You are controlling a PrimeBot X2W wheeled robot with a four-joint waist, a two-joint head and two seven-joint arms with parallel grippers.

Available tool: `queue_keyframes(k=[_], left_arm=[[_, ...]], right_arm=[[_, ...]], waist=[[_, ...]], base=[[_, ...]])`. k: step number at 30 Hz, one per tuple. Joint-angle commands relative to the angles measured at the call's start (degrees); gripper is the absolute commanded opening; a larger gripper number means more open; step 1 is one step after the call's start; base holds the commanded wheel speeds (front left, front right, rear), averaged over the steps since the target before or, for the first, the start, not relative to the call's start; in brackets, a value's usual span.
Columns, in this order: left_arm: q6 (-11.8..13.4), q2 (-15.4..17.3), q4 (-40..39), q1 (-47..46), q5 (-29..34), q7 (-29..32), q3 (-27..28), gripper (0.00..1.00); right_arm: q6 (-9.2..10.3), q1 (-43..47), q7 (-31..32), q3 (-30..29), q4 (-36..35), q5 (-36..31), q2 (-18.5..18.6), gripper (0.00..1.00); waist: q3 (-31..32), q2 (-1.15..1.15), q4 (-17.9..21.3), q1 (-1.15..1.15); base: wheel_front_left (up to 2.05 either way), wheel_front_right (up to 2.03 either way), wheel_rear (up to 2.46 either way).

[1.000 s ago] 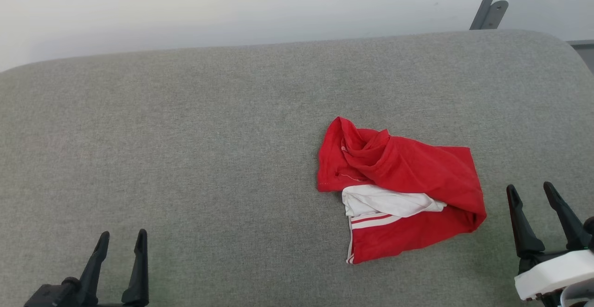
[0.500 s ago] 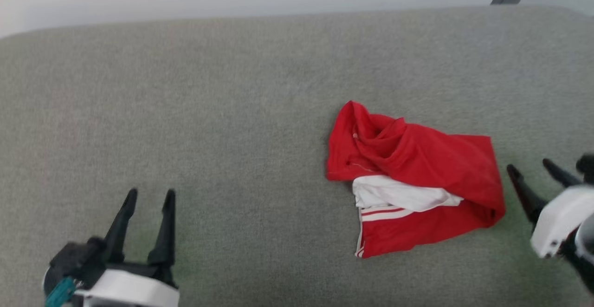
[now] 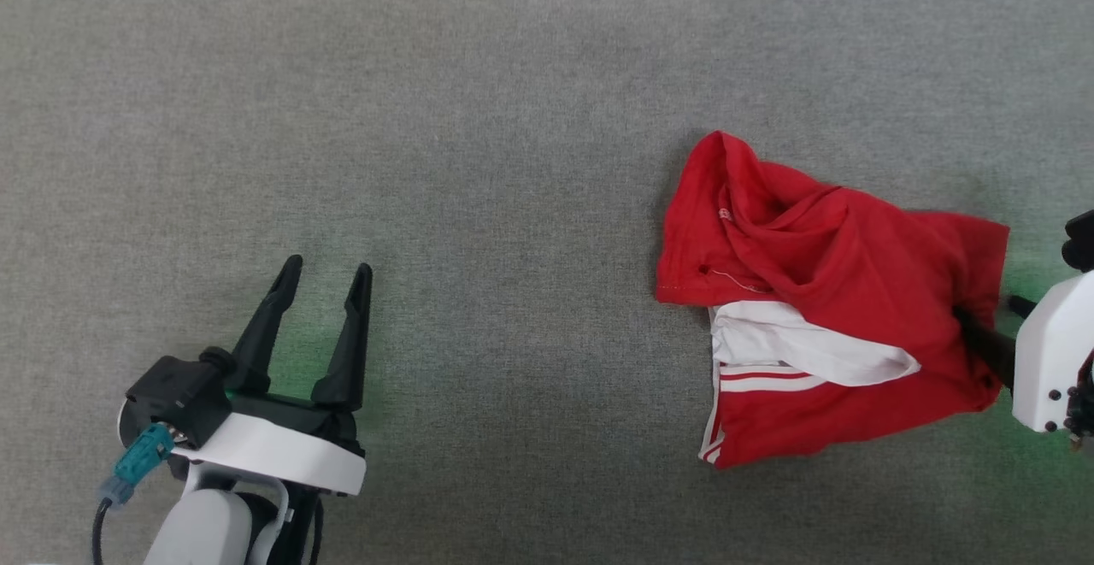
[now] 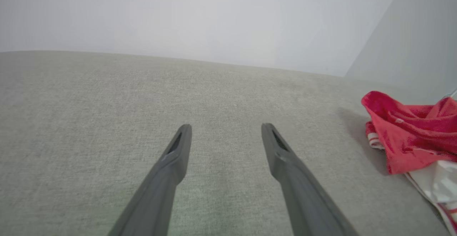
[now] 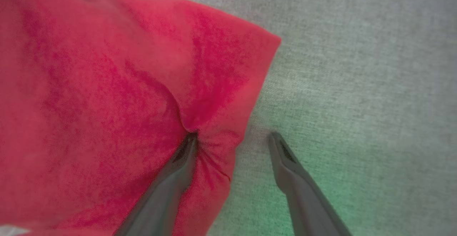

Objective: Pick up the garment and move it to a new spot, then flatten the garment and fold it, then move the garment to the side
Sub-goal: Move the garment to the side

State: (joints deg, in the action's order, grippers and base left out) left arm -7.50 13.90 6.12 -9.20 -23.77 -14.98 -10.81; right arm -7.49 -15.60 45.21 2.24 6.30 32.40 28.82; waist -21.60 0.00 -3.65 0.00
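- Toward three o'clock on our grey cushion [image 3: 513, 120], the garment [image 3: 820, 291] lies crumpled.
- Our right gripper [image 5: 232, 135] gapes wide astride its red edge, one finger denting the cloth, clasping nothing.
- At eight o'clock we hold our left gripper [image 3: 329, 264] spread and empty.

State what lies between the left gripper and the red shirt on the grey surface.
Nothing stands there. In the head view, only a bare stretch of the grey cloth surface separates the left gripper from the shirt.
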Motion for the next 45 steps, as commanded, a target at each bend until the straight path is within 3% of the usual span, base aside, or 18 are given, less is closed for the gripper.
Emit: queue_keyframes(k=[1,2,3,4,10,15,20,25,29,41,42,43,44,45], left_arm=[[0.06,0.41,0.09,-1.03,-0.21,-0.28,0.16,1.0],[0.05,0.64,0.07,-1.43,-0.15,-0.28,0.23,1.0],[0.05,0.64,0.07,-1.43,-0.15,-0.28,0.23,1.0],[0.06,0.86,-0.04,-1.74,0.02,-0.28,0.32,1.0],[0.06,2.7,-1.34,-2.93,0.81,-0.28,0.14,1.0],[0.06,4.45,-2.97,-5.51,0.93,-0.28,-1.92,1.0],[0.06,7.53,-4.51,-10.5,0.87,-0.27,-5.3,1.0],[0.06,10.95,-5.37,-16.84,1.05,-0.28,-8.56,1.0],[0.06,12.96,-6.08,-21.94,0.31,-0.28,-9.92,1.0],[0.06,14.24,-6.56,-24.45,-0.23,-0.27,-8.91,1.0],[0.06,14.04,-6.48,-24.24,-0.2,-0.28,-8.71,1.0],[0.06,13.79,-6.36,-23.9,-0.16,-0.28,-8.51,1.0],[0.06,13.45,-6.24,-23.44,-0.12,-0.28,-8.35,1.0],[0.06,12.95,-6.07,-23.01,-0.07,-0.28,-8.1,1.0]], right_arm=[[0.01,1.7,1.7,2.22,1.25,0.41,-2.63,0.34],[0.02,1.81,1.56,2.28,1.07,0.46,-3.11,0.11],[0.02,1.81,1.56,2.28,1.07,0.46,-3.11,0.11],[0.02,1.77,1.22,1.96,0.98,0.43,-3.43,0.0],[0.17,-0.5,-3.75,-2.4,-0.53,-0.15,-3.57,0.0],[0.14,-1.83,-9.66,-10.52,-1.94,-0.49,-2.5,0.0],[0.08,-2.66,-13.87,-19.49,-0.37,-3.14,1.0,0.0],[0.08,-5.81,-19.07,-27.03,4.98,-7.36,2.25,0.0],[0.08,-11.84,-26.74,-30.52,11.93,-12.06,-0.09,0.0],[0.08,-26.68,-39.5,-39.96,29.97,-30.76,-4.99,0.0],[0.08,-27.28,-40.18,-40.34,30.87,-31.61,-5.27,0.11],[0.08,-27.57,-41.02,-40.73,31.69,-32.78,-5.28,0.72],[0.08,-27.77,-41.93,-40.67,32.2,-33.75,-5.3,0.72],[0.08,-27.97,-42.99,-40.47,32.56,-34.49,-5.3,1.0]], waist=[[-1.12,0.0,-0.35,0.0],[-1.29,0.0,-0.12,0.0],[-1.29,0.0,-0.12,0.0],[-1.42,0.0,0.22,0.0],[-2.18,0.0,3.84,0.0],[-3.99,0.0,7.8,0.0],[-7.38,0.0,11.04,0.0],[-11.58,0.0,12.79,0.0],[-14.85,0.0,13.36,0.0],[-17.29,0.0,12.11,0.0],[-16.96,0.0,11.95,0.0],[-16.45,0.0,11.78,0.0],[-15.84,0.0,11.61,0.0],[-15.13,0.0,11.42,0.0]], base=[[0.0,0.0,0.0],[0.0,0.0,0.0],[0.0,0.0,0.0],[0.0,0.0,0.0],[0.0,0.0,0.0],[0.0,0.0,0.0],[0.0,0.0,0.0],[0.0,0.0,0.0],[0.0,0.0,0.0],[0.0,0.0,0.0],[0.0,0.0,0.0],[0.0,0.0,0.0],[0.0,0.0,0.0],[0.0,0.0,0.0]])
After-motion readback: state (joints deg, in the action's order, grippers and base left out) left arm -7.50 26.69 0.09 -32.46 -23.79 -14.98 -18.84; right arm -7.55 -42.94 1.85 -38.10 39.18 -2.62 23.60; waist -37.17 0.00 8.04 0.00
